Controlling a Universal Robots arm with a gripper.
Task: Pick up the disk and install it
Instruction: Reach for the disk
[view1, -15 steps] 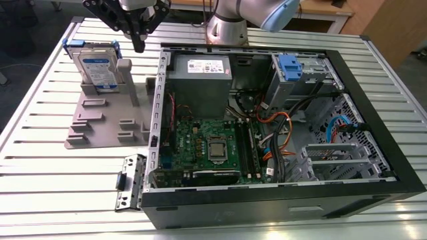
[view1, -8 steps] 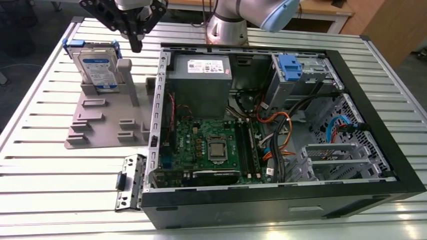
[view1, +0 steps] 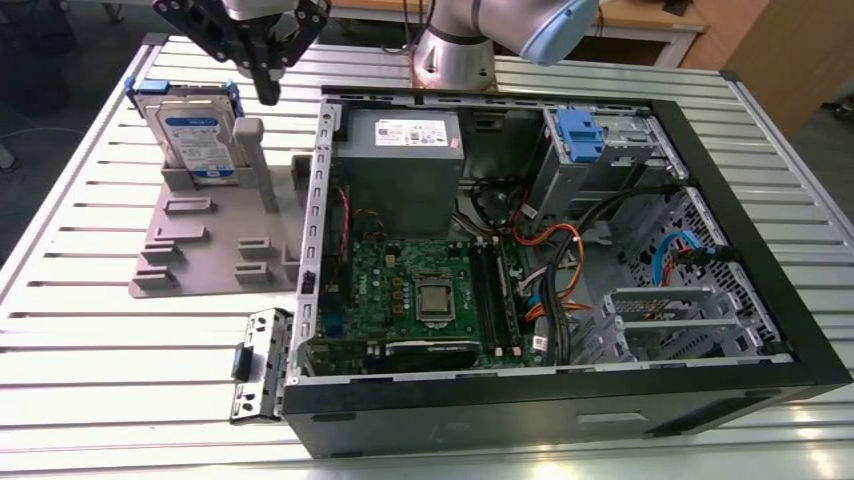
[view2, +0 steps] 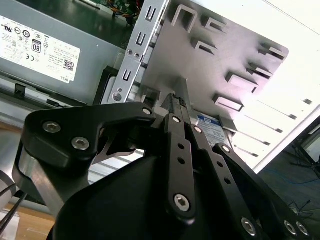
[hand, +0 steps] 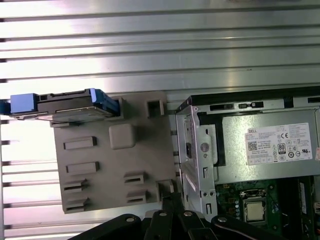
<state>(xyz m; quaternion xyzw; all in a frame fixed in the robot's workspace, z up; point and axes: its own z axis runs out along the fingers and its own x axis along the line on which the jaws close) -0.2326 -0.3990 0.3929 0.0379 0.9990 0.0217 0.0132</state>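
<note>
The disk (view1: 198, 135) stands upright on its edge at the far end of a grey slotted holder (view1: 214, 250), toward the exterior view's left. It is silver with a white-and-blue label and blue rails. In the first wrist view the disk (hand: 75, 106) shows edge-on from above. My gripper (view1: 271, 92) hangs above the table just to the exterior view's right of the disk, between it and the computer case, touching nothing. Its black fingers look shut with nothing between them in both wrist views (view2: 177, 100) (hand: 167, 197). A sliver of the disk's label (view2: 212, 125) peeks past the fingers.
An open computer case (view1: 747, 300) lies on the slatted metal table (view1: 80, 330), to the exterior view's right of the holder. Inside are a grey power supply (view1: 398, 150), a motherboard (view1: 414, 290), cables and a metal drive cage with a blue latch (view1: 583, 130).
</note>
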